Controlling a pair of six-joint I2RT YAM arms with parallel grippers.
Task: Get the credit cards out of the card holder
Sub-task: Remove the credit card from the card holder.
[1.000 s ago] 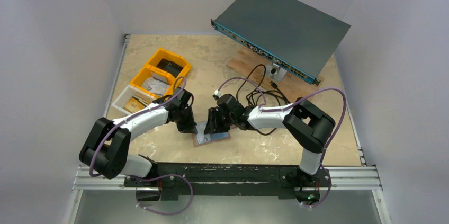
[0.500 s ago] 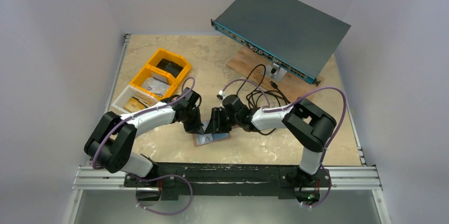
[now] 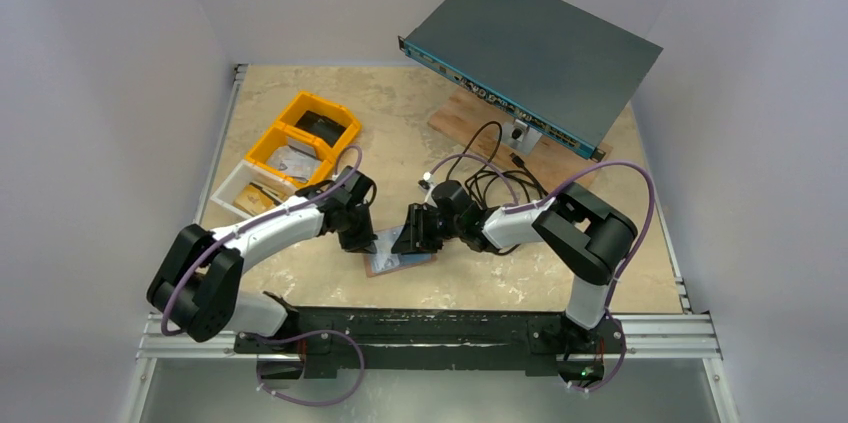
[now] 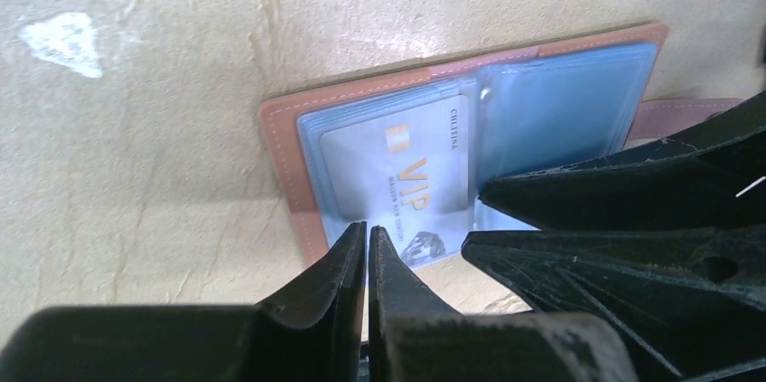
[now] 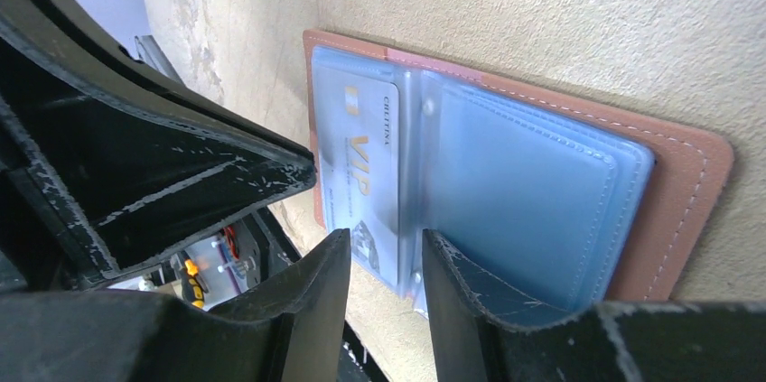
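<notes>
Tan leather lies open and flat on the table (image 3: pixel 470 281) close to its near edge: the card holder (image 3: pixel 398 262), inside up, sits between the two arms. The one credit card (image 4: pixel 406 174) that shows, pale with gold VIP lettering, is tucked in the holder's left half. Its long axis runs parallel to the fold, so a long side faces the left gripper (image 4: pixel 366 233). Those jaws are pressed together with their tips right at that side; whether they nip the card's rim or only touch it cannot be told. The right gripper (image 5: pixel 384 242) has its jaws partly spread astride the fold, one finger over the blue-grey sleeves (image 5: pixel 533 183) of the right half, probably pinning the holder down. The left arm is the nearer to the card, so I judge the pull should run straight across the card's width while the right steadies the leather
</notes>
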